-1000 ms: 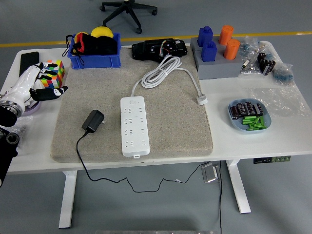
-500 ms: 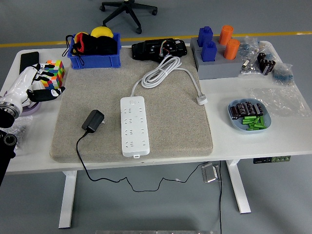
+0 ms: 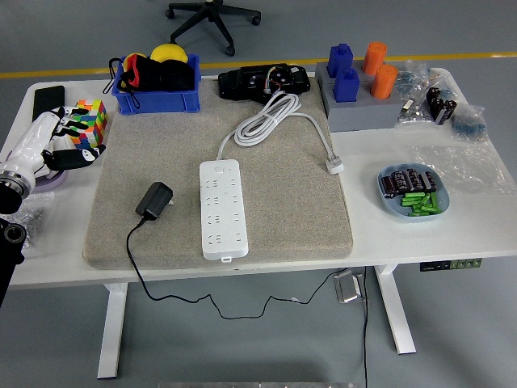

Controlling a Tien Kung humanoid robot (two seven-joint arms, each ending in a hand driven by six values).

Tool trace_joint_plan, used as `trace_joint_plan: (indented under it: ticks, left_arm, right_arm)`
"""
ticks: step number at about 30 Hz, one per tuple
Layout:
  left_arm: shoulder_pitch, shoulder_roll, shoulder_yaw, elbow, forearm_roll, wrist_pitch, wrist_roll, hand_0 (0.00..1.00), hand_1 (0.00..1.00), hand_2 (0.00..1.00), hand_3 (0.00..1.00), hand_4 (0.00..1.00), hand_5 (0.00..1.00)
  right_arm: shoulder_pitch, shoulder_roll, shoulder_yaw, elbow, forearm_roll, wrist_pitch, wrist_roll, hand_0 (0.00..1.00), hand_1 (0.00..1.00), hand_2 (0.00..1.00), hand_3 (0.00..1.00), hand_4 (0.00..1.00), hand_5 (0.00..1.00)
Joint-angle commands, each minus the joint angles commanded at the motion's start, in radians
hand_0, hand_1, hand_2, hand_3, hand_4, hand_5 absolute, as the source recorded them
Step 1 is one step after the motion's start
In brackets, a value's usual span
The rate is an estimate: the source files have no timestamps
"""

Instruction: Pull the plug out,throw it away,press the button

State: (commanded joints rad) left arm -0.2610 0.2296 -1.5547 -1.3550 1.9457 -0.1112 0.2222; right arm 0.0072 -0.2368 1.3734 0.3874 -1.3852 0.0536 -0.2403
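Observation:
A white power strip (image 3: 223, 208) lies lengthwise on the grey mat (image 3: 283, 210), its white cord coiled behind it (image 3: 266, 118). A black plug adapter (image 3: 153, 200) lies loose on the mat left of the strip, its black cable running off the front edge. The strip's button (image 3: 225, 258) is at its near end. My left hand (image 3: 63, 144) is open and empty at the table's left edge, beside a colourful cube (image 3: 90, 121). The right arm is out of view.
A blue bin (image 3: 157, 100) with dark items stands at the back left. A black device (image 3: 264, 81) lies behind the mat. A grey block with blue and orange pieces (image 3: 361, 89) and a blue dish of small parts (image 3: 413, 191) are on the right.
My left hand has barely moved. The plug and strip have not moved.

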Motion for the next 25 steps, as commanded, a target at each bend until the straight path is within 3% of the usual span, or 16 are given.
trace_joint_plan:
  ticks: [25]
  left_arm:
    - [0.002, -0.001, -0.002, 0.003, -0.002, 0.008, -0.017, 0.756, 0.679, 0.703, 0.816, 0.765, 0.124]
  right_arm:
    - [-0.002, -0.001, 0.002, 0.000, 0.000, 0.000, 0.000, 0.751, 0.701, 0.709, 0.724, 0.766, 0.644]
